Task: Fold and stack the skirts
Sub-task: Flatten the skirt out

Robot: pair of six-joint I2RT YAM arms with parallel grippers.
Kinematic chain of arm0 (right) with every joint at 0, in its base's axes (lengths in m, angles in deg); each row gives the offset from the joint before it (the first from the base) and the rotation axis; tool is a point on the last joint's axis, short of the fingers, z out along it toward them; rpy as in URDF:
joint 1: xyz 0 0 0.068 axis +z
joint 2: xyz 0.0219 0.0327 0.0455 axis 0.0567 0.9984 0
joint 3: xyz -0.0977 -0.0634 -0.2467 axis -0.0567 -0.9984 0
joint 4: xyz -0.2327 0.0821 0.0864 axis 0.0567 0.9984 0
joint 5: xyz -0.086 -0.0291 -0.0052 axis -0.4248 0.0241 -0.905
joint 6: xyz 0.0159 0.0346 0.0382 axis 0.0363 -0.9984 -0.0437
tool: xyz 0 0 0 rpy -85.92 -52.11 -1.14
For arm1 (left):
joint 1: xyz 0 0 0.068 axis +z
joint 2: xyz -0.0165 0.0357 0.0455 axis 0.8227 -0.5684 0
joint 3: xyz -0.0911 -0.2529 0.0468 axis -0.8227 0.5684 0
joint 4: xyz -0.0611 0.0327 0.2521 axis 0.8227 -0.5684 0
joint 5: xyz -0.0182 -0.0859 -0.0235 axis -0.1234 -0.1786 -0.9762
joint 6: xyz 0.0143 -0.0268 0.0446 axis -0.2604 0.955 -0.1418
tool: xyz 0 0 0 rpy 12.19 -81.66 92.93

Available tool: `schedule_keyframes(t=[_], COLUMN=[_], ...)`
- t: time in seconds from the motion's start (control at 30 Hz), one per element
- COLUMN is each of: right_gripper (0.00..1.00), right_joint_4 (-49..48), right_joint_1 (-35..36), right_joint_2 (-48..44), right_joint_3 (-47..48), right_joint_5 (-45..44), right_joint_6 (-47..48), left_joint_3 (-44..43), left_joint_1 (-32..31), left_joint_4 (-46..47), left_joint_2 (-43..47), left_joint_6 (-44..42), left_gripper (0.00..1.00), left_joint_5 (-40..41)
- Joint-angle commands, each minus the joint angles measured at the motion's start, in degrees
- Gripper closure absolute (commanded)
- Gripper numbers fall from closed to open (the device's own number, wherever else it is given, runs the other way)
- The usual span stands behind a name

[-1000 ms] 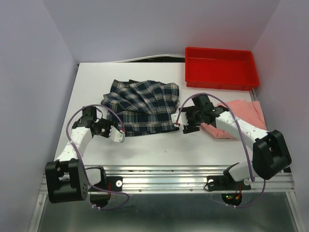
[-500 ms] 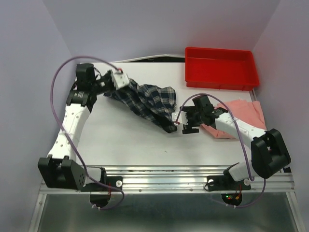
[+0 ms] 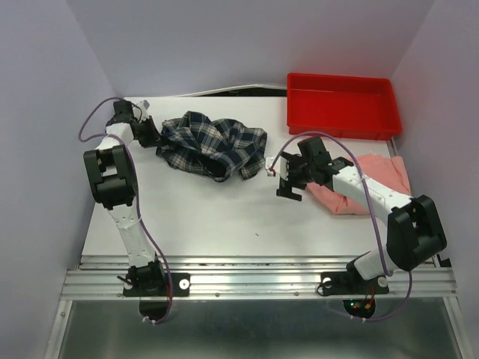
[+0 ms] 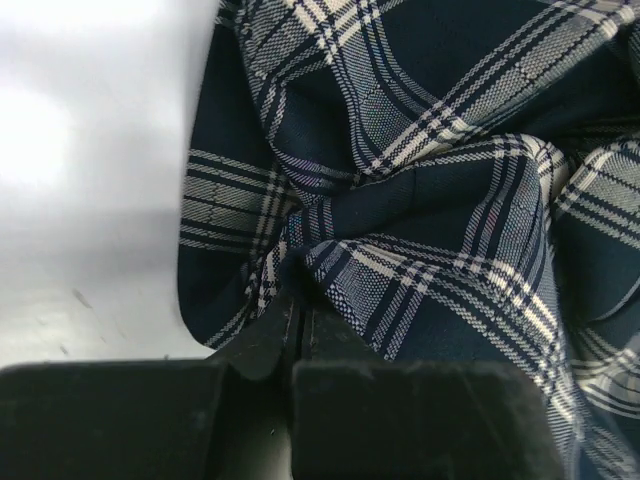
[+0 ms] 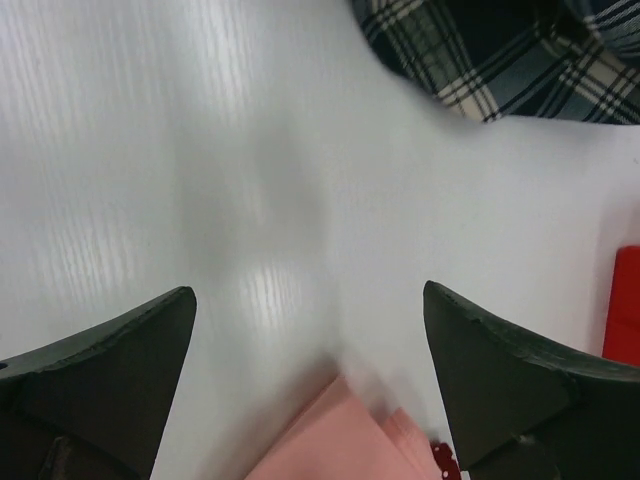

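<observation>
Lying crumpled left of the red plastic tray [image 3: 340, 76], the pleated navy-green plaid cloth skirt [image 3: 213, 143] looks limp and light, best taken by its waistband. The plain salmon-pink cloth skirt [image 3: 374, 179] lies just below that tray. Only the left wrist view shows the left gripper [image 4: 298, 300] pinched on a plaid fold; the right gripper [image 3: 288, 176] gapes empty.

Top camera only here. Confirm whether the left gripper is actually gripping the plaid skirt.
Observer: Yes. Its wrist camera shows the left gripper shut on a bunched fold of the plaid skirt.
Operator: Report the right gripper.
Observer: The right gripper is wide open, with nothing between its jaws and bare table beyond.
Operator: Say what else its wrist camera shows.
Observer: A blurred edge of the salmon-pink skirt shows at the bottom of the picture, in the gap between the jaws.
</observation>
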Motion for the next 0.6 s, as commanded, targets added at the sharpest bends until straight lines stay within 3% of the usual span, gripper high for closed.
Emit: schedule_keyframes(t=[0.0, 0.17, 0.37, 0.57], right_gripper=[0.00, 0.00, 0.00, 0.00], right_joint_4=[-4.0, -15.6, -26.4, -34.9], right_joint_1=[1.1, 6.9, 12.5, 14.5], right_joint_2=[3.9, 7.8, 10.8, 12.3], right_joint_3=[6.9, 8.8, 4.0, 4.3], right_joint_5=[5.5, 0.5, -1.5, -3.4], right_joint_6=[-10.9, -9.2, 5.8, 3.8], left_joint_3=[-1.0, -0.5, -0.6, 0.7], left_joint_1=[-1.9, -1.9, -1.9, -1.9], left_joint_4=[-1.8, -3.0, -4.2, -4.4], left_joint_2=[5.6, 5.1, 5.1, 6.9], left_joint_6=[5.3, 4.9, 4.1, 3.0], left_gripper=[1.00, 1.00, 1.00, 1.00], left_joint_5=[0.8, 1.5, 1.6, 1.5])
